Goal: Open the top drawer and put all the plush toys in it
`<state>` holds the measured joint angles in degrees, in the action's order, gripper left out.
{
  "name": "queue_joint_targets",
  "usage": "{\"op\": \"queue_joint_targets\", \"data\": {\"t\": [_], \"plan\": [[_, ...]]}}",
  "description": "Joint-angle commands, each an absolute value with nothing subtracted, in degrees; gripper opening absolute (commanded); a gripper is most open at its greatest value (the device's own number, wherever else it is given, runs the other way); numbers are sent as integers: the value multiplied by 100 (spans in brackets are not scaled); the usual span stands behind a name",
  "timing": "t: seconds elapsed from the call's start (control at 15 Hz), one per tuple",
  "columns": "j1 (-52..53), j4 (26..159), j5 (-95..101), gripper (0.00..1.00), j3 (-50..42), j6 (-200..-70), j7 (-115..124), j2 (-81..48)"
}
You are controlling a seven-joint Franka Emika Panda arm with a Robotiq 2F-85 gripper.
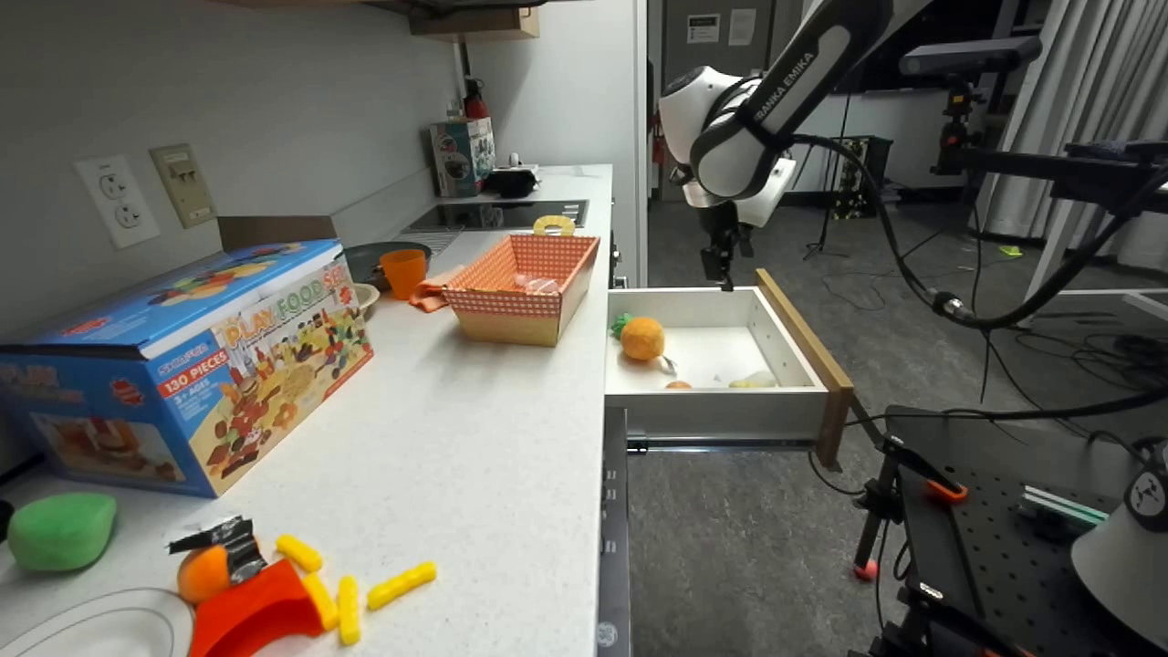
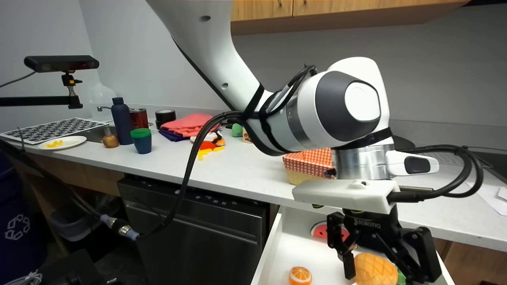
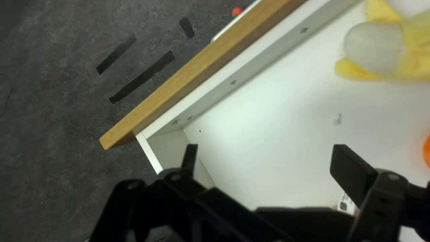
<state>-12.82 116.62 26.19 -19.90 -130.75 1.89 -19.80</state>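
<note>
A grey wall (image 2: 455,79) backs the pale desk (image 1: 456,456), and the top drawer (image 1: 721,418) stands pulled out below the desk's front edge, beside the dishwasher (image 2: 194,221). Your tool (image 3: 265,149) hangs above it, fingers (image 3: 351,171) spread with nothing between them, over the corner where the wooden front (image 3: 201,69) meets the side wall (image 3: 168,148) farther from the dishwasher. From there the pineapple (image 1: 642,338) lies toward the desk, leafy end pointing that way; the yellow toy (image 3: 413,53) lies along the wooden front, toward the opposite corner. The orange slice (image 2: 300,276) sits on the dishwasher side, the watermelon slice (image 2: 319,229) nearer the desk. With these inside, you probably need only lift away, though you can't tell whether the green lump (image 1: 62,534) on the desk is soft too. Your best room seems upward and out over the floor (image 3: 50,117); mind the side wall.
</note>
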Motion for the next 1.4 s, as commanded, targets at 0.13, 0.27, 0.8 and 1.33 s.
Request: {"op": "queue_joint_targets", "data": {"t": [0.13,0.27,0.8,1.33], "plan": [[-1416,12574,3636,100,-2059,-13109,-549,-1630],[-1503,12841,3782,100,-2036,-13105,-860,-1549],[-1780,13580,4018,100,-2027,-12783,-1700,-1250],[-1971,13354,3573,100,-1868,-13097,-2094,-1848]]}}
